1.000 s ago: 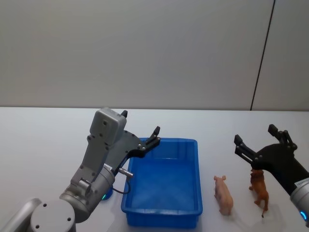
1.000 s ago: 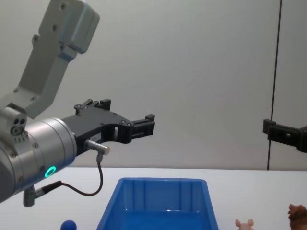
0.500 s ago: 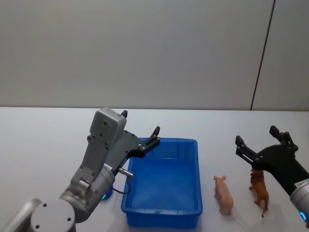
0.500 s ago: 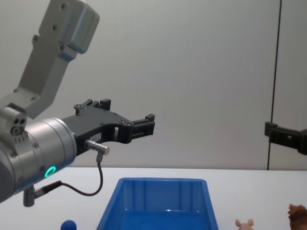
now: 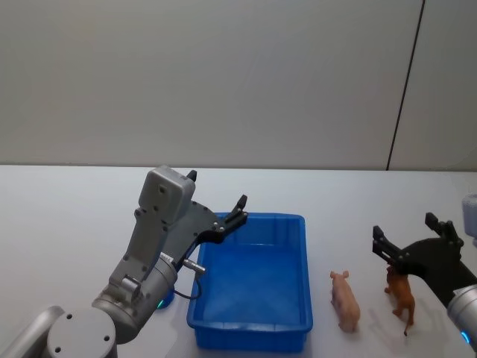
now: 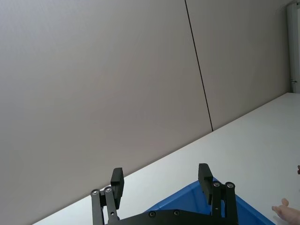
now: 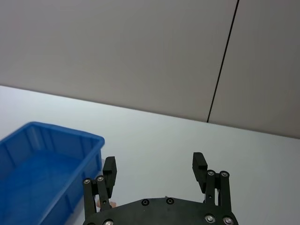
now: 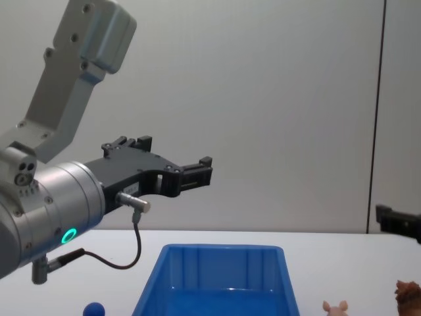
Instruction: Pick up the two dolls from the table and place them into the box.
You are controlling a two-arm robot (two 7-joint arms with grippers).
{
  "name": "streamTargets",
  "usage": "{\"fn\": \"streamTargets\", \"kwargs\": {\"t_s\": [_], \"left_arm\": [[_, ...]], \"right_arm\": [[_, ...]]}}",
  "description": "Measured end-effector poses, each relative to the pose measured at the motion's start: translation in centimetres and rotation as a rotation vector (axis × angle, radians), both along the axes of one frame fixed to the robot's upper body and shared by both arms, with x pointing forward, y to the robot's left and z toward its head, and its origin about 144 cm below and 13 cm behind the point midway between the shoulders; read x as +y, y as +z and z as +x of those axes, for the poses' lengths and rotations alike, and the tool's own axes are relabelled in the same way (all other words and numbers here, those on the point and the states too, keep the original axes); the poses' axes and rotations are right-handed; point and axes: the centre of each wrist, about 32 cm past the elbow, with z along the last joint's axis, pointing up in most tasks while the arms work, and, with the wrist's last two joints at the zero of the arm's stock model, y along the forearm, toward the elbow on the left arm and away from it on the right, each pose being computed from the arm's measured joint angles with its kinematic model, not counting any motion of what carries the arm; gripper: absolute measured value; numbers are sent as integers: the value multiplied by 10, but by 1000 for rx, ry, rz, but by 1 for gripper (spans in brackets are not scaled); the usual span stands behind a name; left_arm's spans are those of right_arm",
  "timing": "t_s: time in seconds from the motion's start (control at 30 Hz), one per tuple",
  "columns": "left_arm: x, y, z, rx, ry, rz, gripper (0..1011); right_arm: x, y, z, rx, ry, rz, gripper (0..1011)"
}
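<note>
Two dolls stand on the white table, right of the box: a pale pink one and a reddish-brown one. My right gripper hangs open just above the brown doll, and its wrist view shows the open gripper with the box off to one side. My left gripper is open and empty, raised over the box's far-left corner. The chest view has the left gripper above the box, with the pink doll and brown doll at the lower right.
A small dark-blue ball lies on the table left of the box. The box is a deep bright-blue bin with nothing inside. A grey wall stands behind the table. Bare tabletop stretches behind the box and to the far left.
My right gripper has dropped lower and shifted slightly right, closer to the brown doll. The left arm, the dolls and the box have not moved.
</note>
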Motion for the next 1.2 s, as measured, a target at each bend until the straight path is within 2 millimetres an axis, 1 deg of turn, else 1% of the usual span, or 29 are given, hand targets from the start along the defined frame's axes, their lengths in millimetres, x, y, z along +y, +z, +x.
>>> {"fn": "streamTargets", "kwargs": {"t_s": [0.37,0.7,1.13,1.17,1.2], "left_arm": [[0,0,0,0,0,0,1001],[0,0,0,0,0,0,1001],[0,0,0,0,0,0,1001],[0,0,0,0,0,0,1001],[0,0,0,0,0,0,1001]], "right_arm": [[-5,-14,12,100,-53,-58,999],[-6,-28,20,184,-80,-89,999],[-2,-41,19,281,-93,-107,998],[-1,-43,18,294,-95,-108,993],[-1,-43,18,301,-95,-107,967]]}}
